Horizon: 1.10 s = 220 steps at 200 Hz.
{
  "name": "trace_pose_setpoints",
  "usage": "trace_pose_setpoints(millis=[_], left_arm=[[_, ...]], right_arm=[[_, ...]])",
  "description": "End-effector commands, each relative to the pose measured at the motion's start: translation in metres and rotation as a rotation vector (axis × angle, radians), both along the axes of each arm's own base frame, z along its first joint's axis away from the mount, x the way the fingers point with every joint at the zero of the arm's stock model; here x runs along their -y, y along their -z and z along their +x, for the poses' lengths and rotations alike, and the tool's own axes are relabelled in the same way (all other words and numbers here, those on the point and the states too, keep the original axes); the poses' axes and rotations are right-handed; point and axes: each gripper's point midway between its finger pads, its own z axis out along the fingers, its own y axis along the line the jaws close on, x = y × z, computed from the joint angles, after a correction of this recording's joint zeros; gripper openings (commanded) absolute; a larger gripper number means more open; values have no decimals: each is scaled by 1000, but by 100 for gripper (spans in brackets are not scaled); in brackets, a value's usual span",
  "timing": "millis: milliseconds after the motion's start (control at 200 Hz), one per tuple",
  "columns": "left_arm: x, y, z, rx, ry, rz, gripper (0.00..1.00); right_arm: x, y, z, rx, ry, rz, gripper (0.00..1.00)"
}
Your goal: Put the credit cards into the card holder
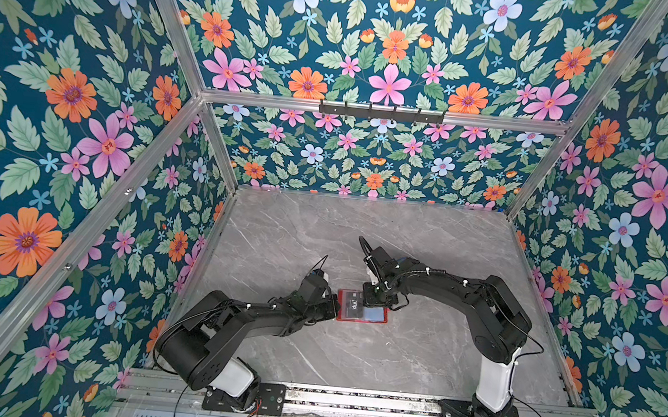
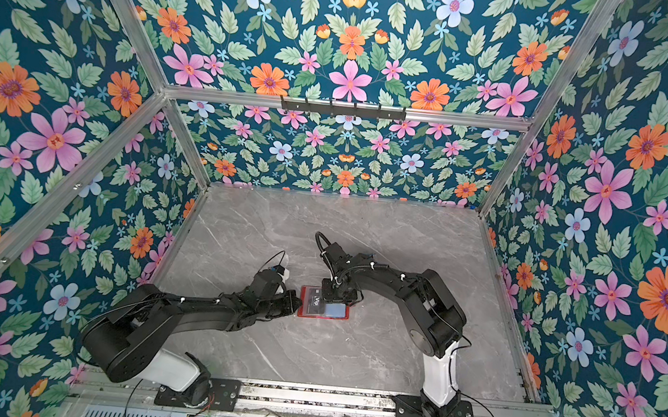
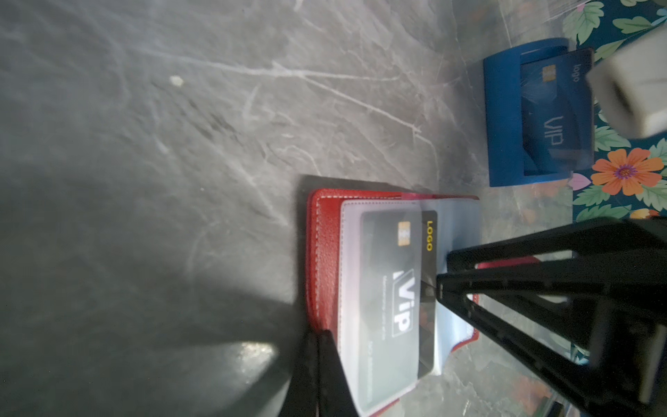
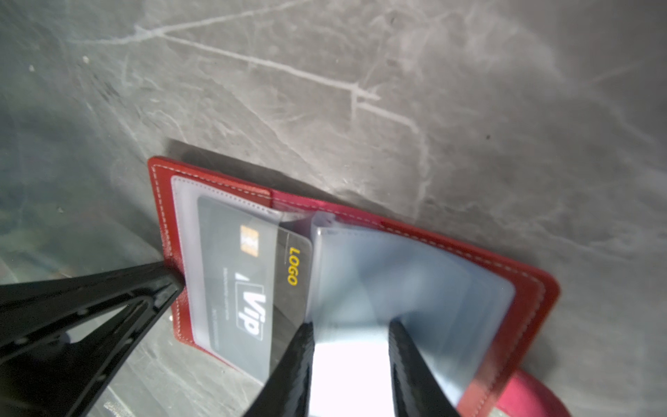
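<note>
The red card holder [image 4: 530, 289] lies open on the grey table, seen in both top views [image 1: 341, 311]. A black "VIP" credit card [image 4: 249, 285] sits in its left clear sleeve [image 4: 186, 245], one long edge sticking out toward the fold. My left gripper [image 3: 317, 361] is shut, its tip pressing on the holder's outer red edge. My right gripper [image 4: 350, 343] is open over the bluish sleeves [image 4: 415, 281] of the right half, with nothing gripped. A dark blue "VIP" credit card [image 3: 552, 119] stands in a blue stand [image 3: 501, 119].
The blue stand is beyond the holder, under my right arm, and is hidden in both top views. Both arms [image 1: 255, 314] [image 1: 462, 293] meet over the holder at mid-table. Bare grey marble [image 1: 363, 229] lies behind them.
</note>
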Motion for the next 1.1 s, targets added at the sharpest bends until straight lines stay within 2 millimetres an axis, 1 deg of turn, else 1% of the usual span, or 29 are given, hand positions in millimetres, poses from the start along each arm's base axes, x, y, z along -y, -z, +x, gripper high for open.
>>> trace_pose_setpoints(millis=[0,175,325,400,550,640,710,820,970,1050,1095], left_arm=[[-5,12,-14,-62,25,34,0],[-3,12,-13,-59,34,27,0],[2,10,-13,-58,53,13,0],[2,9,-13,-55,53,17,0],[-2,7,-11,-46,43,41,0],[-5,7,-11,-45,36,60,0],[-7,8,-11,-43,33,67,0],[-8,8,-12,-43,34,69,0],[-7,7,-12,-41,37,65,0],[-7,7,-12,-41,37,65,0],[-7,7,-12,-43,36,65,0]], right_arm=[[6,16,-15,-64,-17,-39,39],[2,18,-18,-79,-28,-29,40],[-1,16,-19,-79,-33,-17,43],[2,9,-15,-46,-19,-19,43],[7,-13,-6,33,11,-17,43],[10,-23,-3,66,22,-17,43],[9,-28,-4,70,19,-4,40],[2,-30,-7,53,-1,33,31],[-6,-23,-13,14,-23,46,14],[-9,-20,-14,8,-29,43,9],[-10,-18,-14,5,-31,40,8]])
